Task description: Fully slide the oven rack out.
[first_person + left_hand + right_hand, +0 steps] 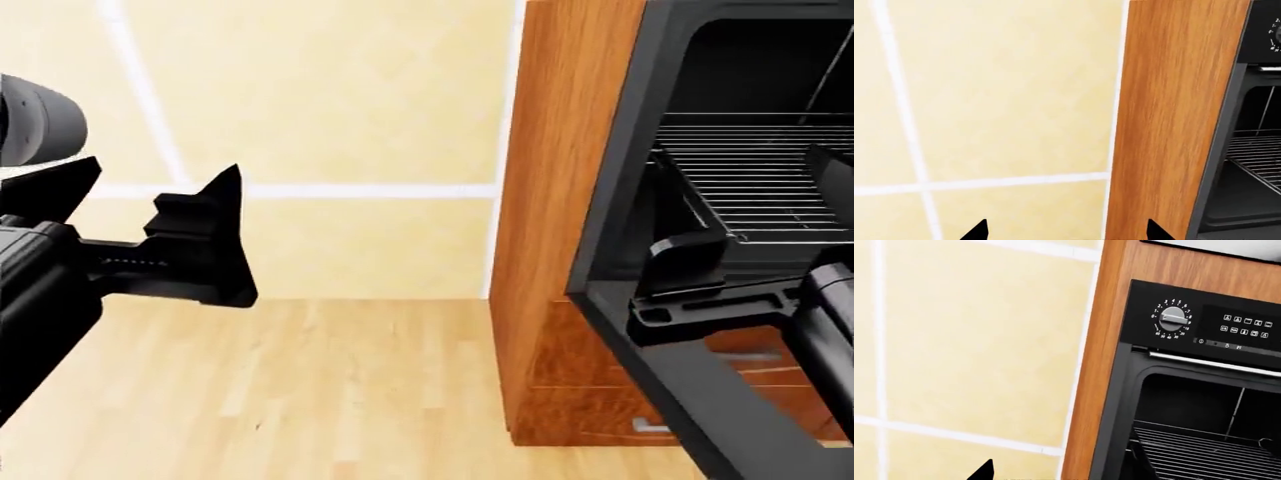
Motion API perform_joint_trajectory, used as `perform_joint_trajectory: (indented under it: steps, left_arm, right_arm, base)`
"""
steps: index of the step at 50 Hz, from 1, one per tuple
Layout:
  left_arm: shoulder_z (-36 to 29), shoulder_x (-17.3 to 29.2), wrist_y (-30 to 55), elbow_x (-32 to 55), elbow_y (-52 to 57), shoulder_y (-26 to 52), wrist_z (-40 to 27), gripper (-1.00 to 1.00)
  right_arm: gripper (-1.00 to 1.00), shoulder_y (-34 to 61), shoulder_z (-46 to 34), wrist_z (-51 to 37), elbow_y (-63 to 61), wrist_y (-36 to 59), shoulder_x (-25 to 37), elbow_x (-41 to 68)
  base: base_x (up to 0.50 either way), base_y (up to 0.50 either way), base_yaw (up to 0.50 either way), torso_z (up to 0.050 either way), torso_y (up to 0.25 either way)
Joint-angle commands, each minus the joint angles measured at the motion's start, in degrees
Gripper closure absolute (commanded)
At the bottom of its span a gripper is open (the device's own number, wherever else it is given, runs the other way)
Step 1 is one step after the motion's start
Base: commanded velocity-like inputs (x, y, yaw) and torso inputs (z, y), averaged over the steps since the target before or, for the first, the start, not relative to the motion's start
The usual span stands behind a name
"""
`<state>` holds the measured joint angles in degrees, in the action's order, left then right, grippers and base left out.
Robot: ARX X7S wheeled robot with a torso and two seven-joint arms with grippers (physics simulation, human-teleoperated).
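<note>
Head view: your right gripper (747,225) sits jaws apart still well short of the oven rack (747,170), which is inside the open oven cavity. Left gripper (200,240) hangs spread and empty, well apart by the tiled wall (334,100). Risk, I judge: close too shallow and the fingers slip off the frame, or clip the door frame (627,200). Only the right wrist view shows the whole control knob (1173,318).
</note>
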<state>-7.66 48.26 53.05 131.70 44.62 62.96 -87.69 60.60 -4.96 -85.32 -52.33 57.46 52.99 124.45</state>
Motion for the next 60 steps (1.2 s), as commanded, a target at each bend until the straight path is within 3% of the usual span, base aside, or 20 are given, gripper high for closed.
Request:
perform_joint_trajectory:
  steps: [1, 18, 23, 41, 60]
  left_arm:
    - [-7.2, 3.6, -3.3, 4.5, -1.8, 9.5, -0.8, -1.0]
    - [-10.3, 6.5, -7.5, 6.2, -4.1, 12.3, 1.2, -1.0]
    - [-10.0, 6.8, -8.0, 4.6, -3.2, 9.6, 2.8, -1.0]
    - [-13.1, 6.2, -8.7, 4.7, -4.4, 12.8, 2.5, -1.0]
    - [-12.0, 7.8, -12.5, 5.0, -4.2, 10.1, 4.3, -1.0]
  right_arm:
    - [-1.0, 9.1, -6.0, -2.5, 2.8, -0.9, 3.8, 5.1]
    - [-1.0, 15.0, -10.2, -1.4, 4.4, -1.8, 7.4, 7.5]
    - [-1.0, 16.0, -11.6, -1.3, 4.6, -1.9, 7.6, 7.9]
    - [-1.0, 15.4, -12.0, 0.5, 4.1, -3.1, 9.8, 7.4]
    - [-1.0, 12.7, -11.4, 2.3, 3.1, -4.5, 11.2, 6.1]
  base:
    - [0.0, -0.5, 0.0, 0.0, 0.0]
    - [0.0, -0.5, 0.0, 0.0, 0.0]
    - [0.0, -0.5, 0.0, 0.0, 0.0]
    - [0.0, -0.5, 0.0, 0.0, 0.0]
    - [0.0, -0.5, 0.0, 0.0, 0.0]
